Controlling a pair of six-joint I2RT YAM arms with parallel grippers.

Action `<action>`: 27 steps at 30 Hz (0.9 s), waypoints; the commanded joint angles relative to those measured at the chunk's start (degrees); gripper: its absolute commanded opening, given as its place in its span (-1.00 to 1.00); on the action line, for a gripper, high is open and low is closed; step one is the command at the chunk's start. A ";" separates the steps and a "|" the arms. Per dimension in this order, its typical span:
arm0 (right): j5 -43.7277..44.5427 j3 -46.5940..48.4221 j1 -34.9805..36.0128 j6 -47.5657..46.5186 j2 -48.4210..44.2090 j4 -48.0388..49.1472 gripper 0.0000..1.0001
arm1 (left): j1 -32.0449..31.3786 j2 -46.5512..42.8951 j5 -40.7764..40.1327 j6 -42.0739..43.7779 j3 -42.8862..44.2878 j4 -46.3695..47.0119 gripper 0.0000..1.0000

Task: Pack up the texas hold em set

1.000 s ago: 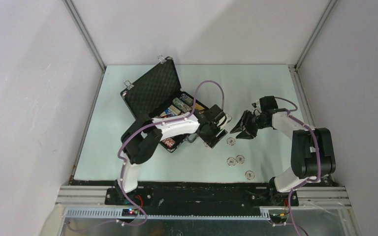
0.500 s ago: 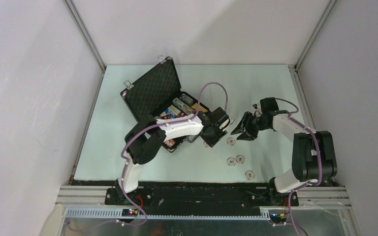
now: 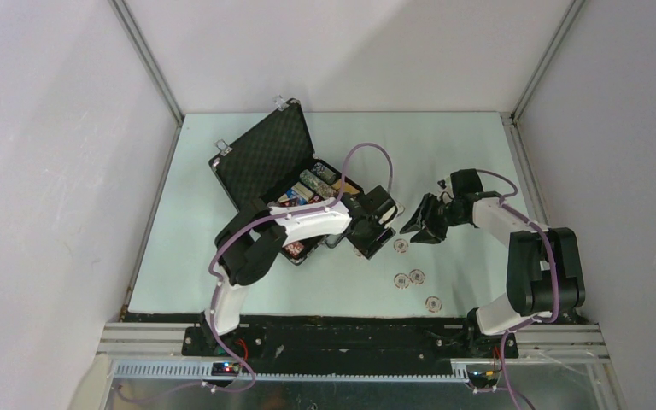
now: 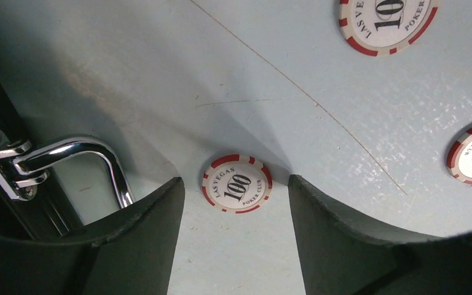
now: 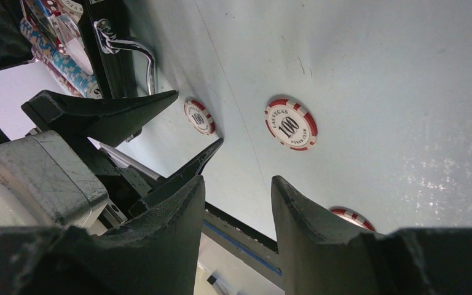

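The black case (image 3: pixel 262 162) lies open at the left of the table, lid propped up, with rows of multicoloured chips (image 3: pixel 312 188) inside. Its silver handle (image 4: pixel 77 161) shows in the left wrist view. My left gripper (image 4: pixel 236 182) is open and low over the table beside the case. A white and red 100 chip (image 4: pixel 236 183) lies flat between its fingertips, touching neither. My right gripper (image 5: pixel 237 179) is open and empty, hovering just right of the left one (image 3: pixel 374 229). Another 100 chip (image 5: pixel 291 125) lies ahead of it.
More loose chips lie on the table: one (image 3: pixel 401 245) near the grippers, a pair (image 3: pixel 409 278) closer to the front, and one (image 3: pixel 433 303) near the right arm's base. White walls enclose the table.
The left gripper's jaws narrowed a little over the chip, and the left arm shifted slightly. The right arm has barely moved.
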 commanded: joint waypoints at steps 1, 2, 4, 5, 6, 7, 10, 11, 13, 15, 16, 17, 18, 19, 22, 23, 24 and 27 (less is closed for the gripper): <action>-0.44 -0.11 0.40 -0.33 -0.42 2.21 -0.05 | 0.14 -1.30 1.02 -0.66 -0.21 -3.99 0.37; -0.56 -0.11 0.38 -0.26 -0.38 2.26 -0.05 | 0.14 -0.97 1.02 -0.68 -0.20 -4.07 0.35; -0.51 -0.11 0.45 -0.20 -0.34 2.18 -0.05 | 0.14 -0.38 1.02 -0.73 -0.05 -4.46 0.34; -0.54 -0.11 0.41 -0.31 -0.34 2.11 -0.05 | 0.14 0.03 1.02 -0.72 0.03 -4.48 0.34; -0.59 -0.11 0.39 -0.40 -0.34 2.01 -0.05 | 0.14 0.19 1.06 -0.61 0.10 -4.56 0.33; -0.58 -0.11 0.42 -0.43 -0.34 1.94 -0.05 | 0.18 0.62 1.13 -0.57 0.24 -4.44 0.28; -0.58 -0.11 0.39 -0.42 -0.34 1.97 -0.05 | 0.22 1.62 1.78 -0.29 1.36 -4.89 0.16; -0.69 -0.11 0.37 -0.35 -0.30 2.01 -0.05 | 0.23 2.18 2.09 -0.23 1.65 -5.05 0.11; -0.68 -0.11 0.41 -0.33 -0.23 2.08 -0.05 | 0.23 2.69 2.35 0.16 2.04 -5.53 0.02; -0.68 -0.11 0.38 -0.40 -0.13 2.09 -0.05 | 0.23 2.83 2.30 0.44 2.05 -5.79 -0.12; -0.67 -0.11 0.44 -0.68 0.02 2.12 -0.05 | 0.23 2.55 2.23 0.62 1.92 -5.77 -0.16; -0.75 -0.11 0.49 -0.88 0.35 2.24 -0.05 | 0.23 2.28 2.16 0.71 1.75 -5.62 -0.20; -0.93 -0.11 0.66 -1.35 0.62 2.45 -0.04 | 0.23 1.45 2.20 0.78 1.11 -4.98 -0.21; -2.38 -0.07 0.95 -1.98 1.64 3.31 -0.03 | 0.23 0.85 2.35 0.81 0.69 -4.03 -0.23; -4.10 1.96 3.77 -3.99 4.31 2.70 -0.03 | 0.64 -2.52 5.73 0.25 -2.16 -1.01 -0.26; -4.05 2.42 4.53 -4.70 5.39 2.56 -0.03 | 1.05 -3.24 7.20 -0.64 -2.93 1.29 -0.27; -4.28 3.11 5.76 -4.78 5.82 2.74 -0.03 | 1.97 -4.75 10.08 -1.33 -4.95 2.66 -0.27; -5.83 3.55 7.74 -2.45 7.74 5.46 -0.04 | 3.93 -7.52 14.60 -3.94 -9.17 9.04 -0.27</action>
